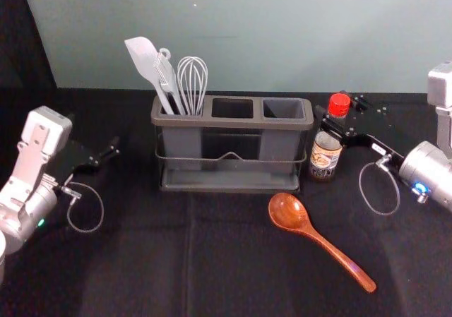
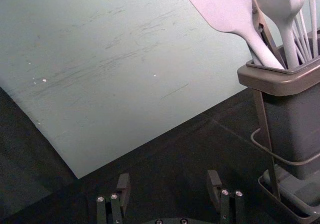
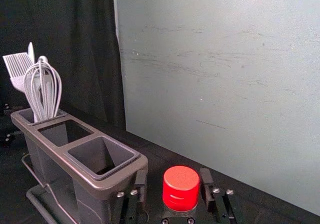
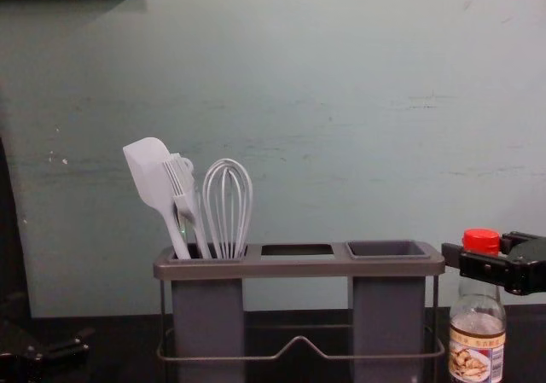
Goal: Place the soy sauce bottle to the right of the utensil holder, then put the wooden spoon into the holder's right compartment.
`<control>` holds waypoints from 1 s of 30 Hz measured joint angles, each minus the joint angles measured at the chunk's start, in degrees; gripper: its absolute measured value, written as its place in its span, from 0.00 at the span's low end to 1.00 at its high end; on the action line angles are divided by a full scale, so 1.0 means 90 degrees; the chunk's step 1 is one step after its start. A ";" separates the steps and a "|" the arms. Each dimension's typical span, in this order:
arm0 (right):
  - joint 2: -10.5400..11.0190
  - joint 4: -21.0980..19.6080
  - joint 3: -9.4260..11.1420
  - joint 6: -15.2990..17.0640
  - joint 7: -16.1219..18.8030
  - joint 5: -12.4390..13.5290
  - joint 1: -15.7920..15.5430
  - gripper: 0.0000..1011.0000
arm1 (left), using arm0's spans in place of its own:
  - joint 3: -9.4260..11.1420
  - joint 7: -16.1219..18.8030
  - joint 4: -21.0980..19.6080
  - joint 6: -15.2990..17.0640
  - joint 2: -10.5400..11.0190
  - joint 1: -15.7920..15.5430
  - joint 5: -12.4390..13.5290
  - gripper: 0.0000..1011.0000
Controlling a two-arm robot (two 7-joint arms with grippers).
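The soy sauce bottle (image 1: 325,154) stands upright on the counter (image 1: 141,260), just right of the utensil holder (image 1: 258,123). The right tool (image 3: 173,181) has its fingers spread around the bottle's neck – likely letting go after just setting it down. Its label (image 4: 476,356) carries a food picture and print too small to read. The wooden spoon (image 1: 287,211) lies before the holder, bowl towards it – handy for the right compartment (image 1: 284,108). The left tool (image 2: 168,184), parked left of the holder, is spread too.
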 joint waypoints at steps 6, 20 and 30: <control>0.0003 -0.0004 0.0000 -0.0001 0.0000 0.0002 -0.0002 0.83 | 0.0000 0.0000 0.0000 0.0000 0.0000 -0.0001 0.0000 0.99; 0.0003 -0.0007 0.0000 -0.0003 -0.0011 0.0002 -0.0002 0.99 | 0.0000 0.0000 0.0000 0.0000 0.0000 0.0000 0.0000 0.99; 0.0032 -0.0113 0.0048 -0.0009 -0.0014 0.0000 -0.0067 0.99 | 0.0000 0.0000 0.0000 0.0000 0.0000 0.0000 0.0000 0.99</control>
